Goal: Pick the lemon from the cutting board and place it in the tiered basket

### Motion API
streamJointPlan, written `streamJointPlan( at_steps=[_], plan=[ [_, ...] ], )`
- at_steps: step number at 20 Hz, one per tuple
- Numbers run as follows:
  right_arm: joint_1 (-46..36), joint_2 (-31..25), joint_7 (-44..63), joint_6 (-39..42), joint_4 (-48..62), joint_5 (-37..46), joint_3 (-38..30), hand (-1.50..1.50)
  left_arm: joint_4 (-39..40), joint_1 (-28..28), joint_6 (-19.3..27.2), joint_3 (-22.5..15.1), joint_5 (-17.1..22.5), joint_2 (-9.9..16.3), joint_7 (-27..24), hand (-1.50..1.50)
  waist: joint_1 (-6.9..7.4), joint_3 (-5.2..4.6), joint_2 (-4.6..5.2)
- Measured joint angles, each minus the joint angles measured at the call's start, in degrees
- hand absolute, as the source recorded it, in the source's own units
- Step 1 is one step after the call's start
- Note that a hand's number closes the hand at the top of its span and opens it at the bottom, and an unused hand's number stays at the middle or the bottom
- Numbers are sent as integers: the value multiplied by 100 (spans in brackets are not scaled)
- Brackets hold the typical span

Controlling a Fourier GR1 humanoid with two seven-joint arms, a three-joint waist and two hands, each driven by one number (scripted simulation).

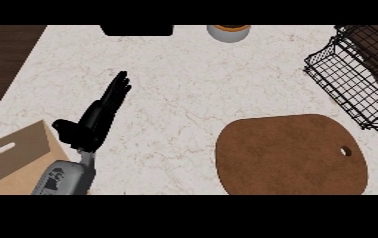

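One robot hand [100,114] shows on my feed, the left, well to the left of the brown cutting board [291,154], its dark fingers straight and together, pointing up across the pale marbled table [192,77] and holding nothing. I see no lemon on the cutting board, nor anywhere else in my view; the board lies bare, a small hole near its right edge. Up and to the right of the board stands the black wire tiered basket [347,74], partly cut off by the edge of view; I cannot tell what it holds. Above the board, at the far edge of the table, sits a pale jar [229,32], a black object [137,30] to its left. A light wooden box [26,154] lies far left of the board.
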Motion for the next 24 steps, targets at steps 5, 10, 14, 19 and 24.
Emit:
streamJointPlan(
  at_steps=[5,10,14,19,24],
  plan=[
    [-1191,-385,149,78,1060,4,454,150,57,-129,-20,-83,-80,-61,23,0,165,6,30],
    [-2351,-483,-18,136,2258,150,1041,150,35,-187,-12,-177,-138,-101,105,0,276,13,49],
    [-3101,-327,-322,128,3187,350,1437,150,20,-177,-37,-168,-140,-109,55,0,301,13,56],
    [-3883,-2,-816,-30,4292,640,1756,150,1,-178,-53,-174,-164,-109,51,0,322,19,67],
    [-4658,286,-1235,-257,5333,868,1863,150,9,-197,-13,-201,-215,-145,91,0,341,27,82]
  ],
)
